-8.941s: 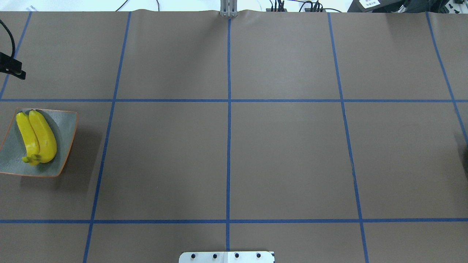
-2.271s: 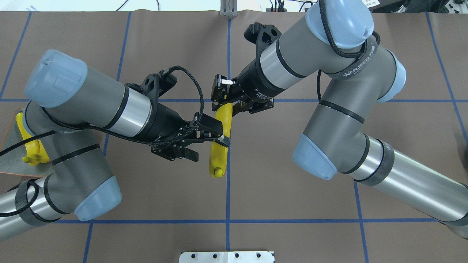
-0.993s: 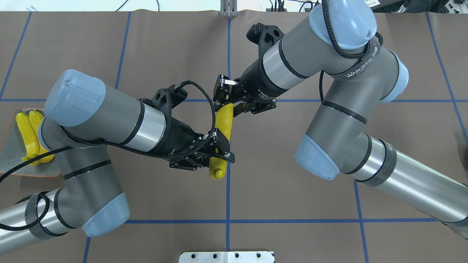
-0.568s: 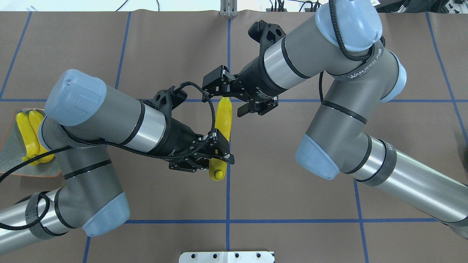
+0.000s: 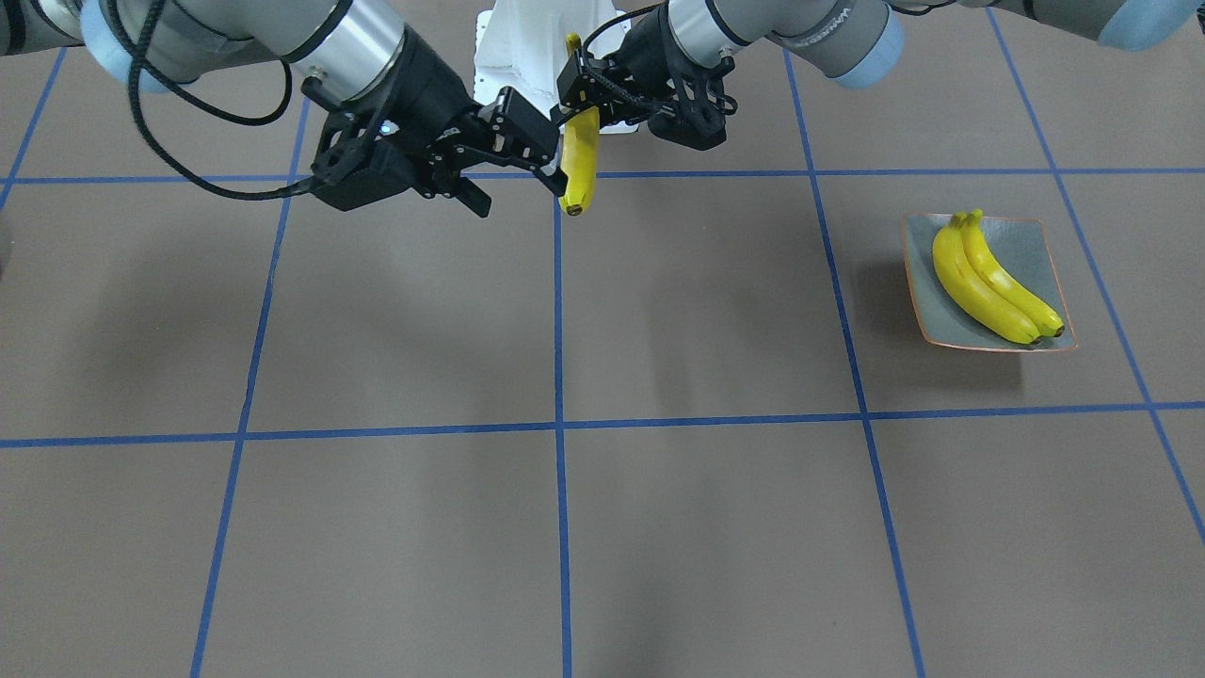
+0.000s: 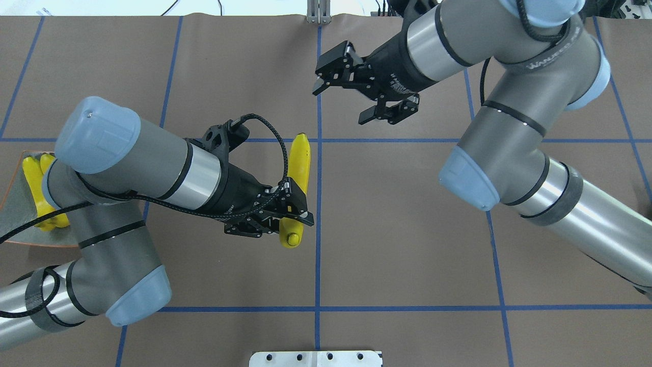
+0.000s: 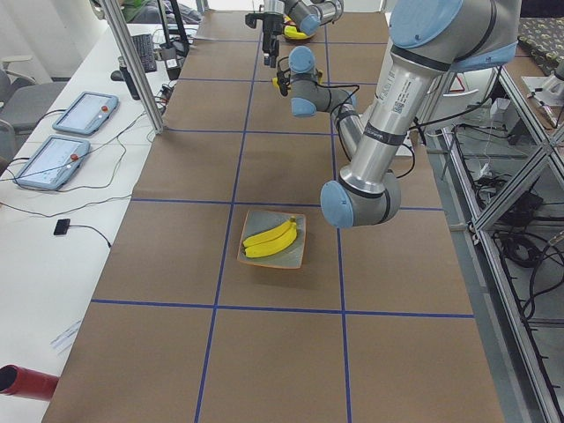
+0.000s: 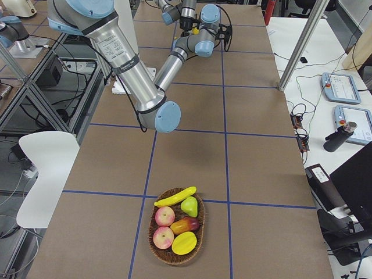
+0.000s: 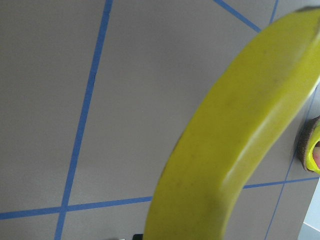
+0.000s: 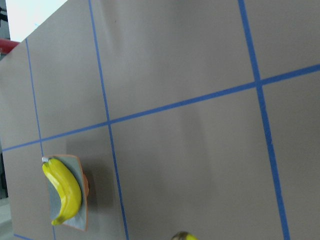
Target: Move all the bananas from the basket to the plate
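Note:
My left gripper is shut on a yellow banana near its robot-side end and holds it above the table's middle. The left wrist view is filled by this banana. My right gripper is open and empty, apart from the banana on its far side. Two bananas lie side by side on the grey-green plate with its orange rim. In the overhead view the left arm covers much of the plate. The wicker basket carries one more banana across its rim.
The basket also holds apples, a pear and other fruit. Blue tape lines grid the brown table. A white robot base stands behind the grippers. Tablets and cables lie on the side bench.
The right gripper, which let go of the banana about a second ago, has since drawn back up and to the right. The left gripper has carried the banana slightly left.

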